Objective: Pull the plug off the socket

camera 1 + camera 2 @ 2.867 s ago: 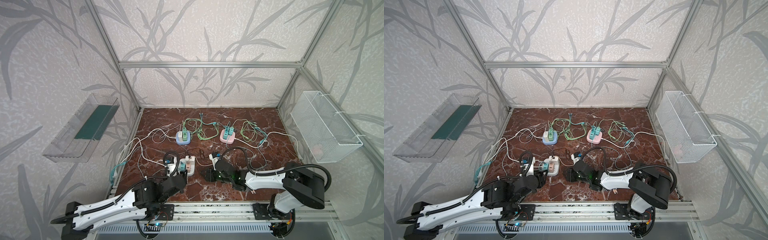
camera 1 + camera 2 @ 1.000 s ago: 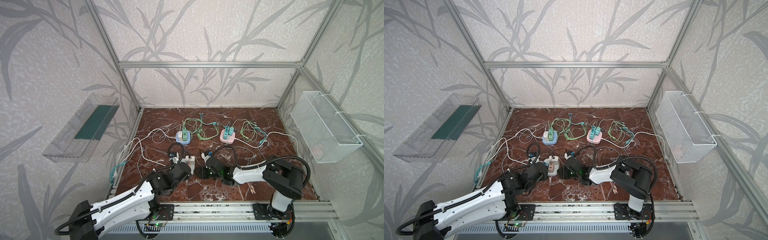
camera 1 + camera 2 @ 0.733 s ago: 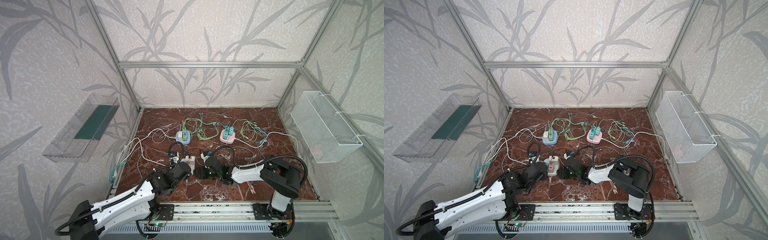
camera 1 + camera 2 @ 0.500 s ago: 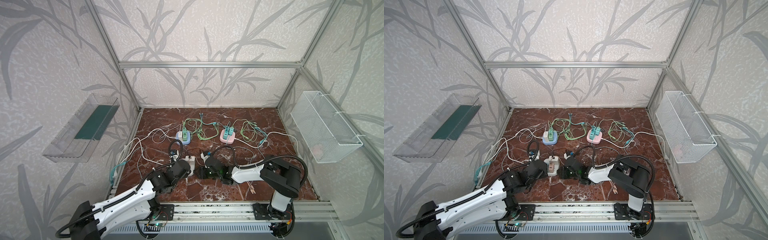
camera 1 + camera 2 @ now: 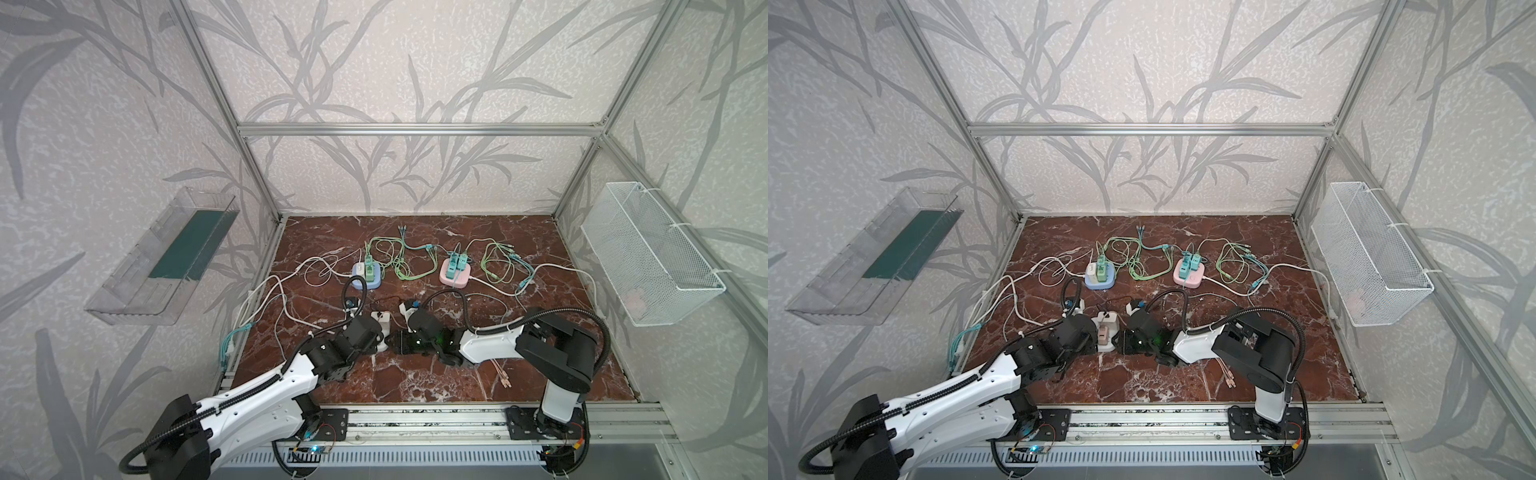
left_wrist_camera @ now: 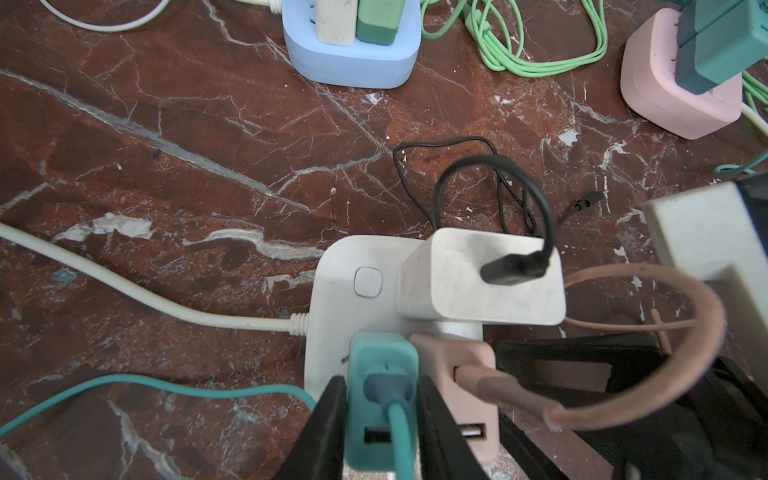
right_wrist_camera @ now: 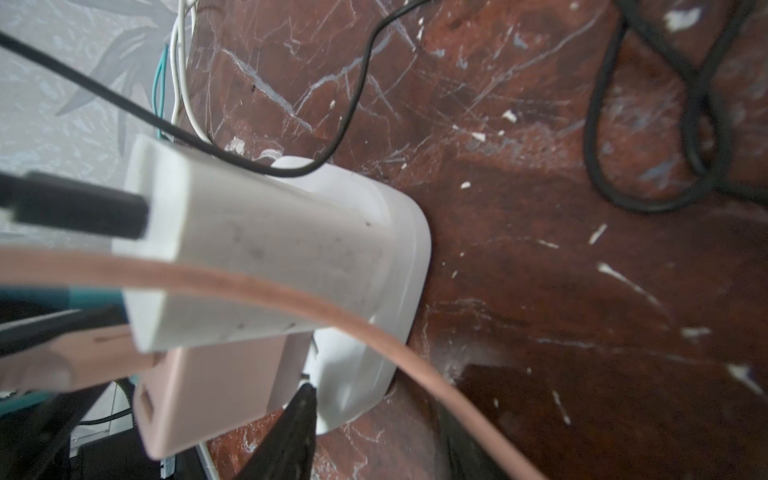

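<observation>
The white socket (image 6: 332, 291) lies near the table's front middle, also visible in a top view (image 5: 1105, 321). It carries a teal plug (image 6: 382, 361), a pink plug (image 6: 453, 357) and a white charger (image 6: 478, 282). My left gripper (image 6: 380, 386) is shut on the teal plug, one finger on each side; in both top views it (image 5: 376, 338) hides that plug. From the right, my right gripper (image 7: 374, 403) is part open at the socket's corner (image 7: 399, 249), not yet holding it. One finger presses its top beside the pink plug (image 7: 208, 386); the other lies low and blurred by the table.
A blue socket (image 5: 368, 280) and a pink socket (image 5: 455, 274) with plugs stand further back, with green cables (image 5: 395, 257) looped around them. White cables (image 5: 282, 299) run along the left. A wire basket (image 5: 648, 253) hangs right, a clear tray (image 5: 162, 257) left.
The left gripper has reached forward to the socket and its jaws have closed on the teal plug. The right gripper moved in to the socket earlier and has moved only a little in the last second.
</observation>
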Tool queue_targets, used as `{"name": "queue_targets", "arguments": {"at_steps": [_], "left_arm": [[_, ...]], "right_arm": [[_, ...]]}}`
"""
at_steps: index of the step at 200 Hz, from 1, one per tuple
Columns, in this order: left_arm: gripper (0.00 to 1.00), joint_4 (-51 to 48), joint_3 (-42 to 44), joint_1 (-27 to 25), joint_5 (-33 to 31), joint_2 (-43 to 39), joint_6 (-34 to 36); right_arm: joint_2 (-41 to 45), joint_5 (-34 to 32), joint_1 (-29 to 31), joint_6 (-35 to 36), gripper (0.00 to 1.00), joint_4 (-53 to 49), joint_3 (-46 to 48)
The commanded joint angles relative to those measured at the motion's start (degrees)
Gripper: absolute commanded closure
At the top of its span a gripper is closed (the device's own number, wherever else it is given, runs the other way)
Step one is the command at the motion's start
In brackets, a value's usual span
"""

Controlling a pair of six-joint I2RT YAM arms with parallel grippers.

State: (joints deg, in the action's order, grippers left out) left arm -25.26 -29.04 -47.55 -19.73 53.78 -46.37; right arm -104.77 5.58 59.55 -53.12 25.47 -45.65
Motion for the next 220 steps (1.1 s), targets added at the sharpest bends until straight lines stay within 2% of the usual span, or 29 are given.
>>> {"name": "queue_targets", "arguments": {"at_steps": [1, 64, 69, 96, 161, 220], "left_arm": [[0.70, -0.5, 0.3, 0.2, 0.6, 0.7, 0.3], [0.67, 0.8, -0.9, 0.1, 3.1, 4.9, 1.1], [0.66, 0.6, -1.1, 0.2, 3.2, 5.4, 1.1], [0.65, 0.4, -1.1, 0.2, 3.7, 6.0, 0.8], [0.79, 3.5, -2.0, 0.2, 6.0, 8.6, 1.3], [0.84, 4.2, -4.0, 0.0, 8.8, 9.2, 2.4]], "right_arm": [[-1.1, 0.6, -0.6, 0.3, 0.52, 0.3, -1.4], [-0.4, 0.7, -0.6, 0.9, 0.52, 0.4, -0.2], [-0.4, 0.7, -2.3, 0.9, 0.52, 0.4, -0.1], [0.3, 0.4, -2.5, 0.9, 0.52, 0.7, 0.9], [1.0, 1.0, -3.0, 1.2, 0.52, 1.7, 2.4], [0.9, 0.7, -3.0, 1.4, 0.52, 1.1, 2.1]]}}
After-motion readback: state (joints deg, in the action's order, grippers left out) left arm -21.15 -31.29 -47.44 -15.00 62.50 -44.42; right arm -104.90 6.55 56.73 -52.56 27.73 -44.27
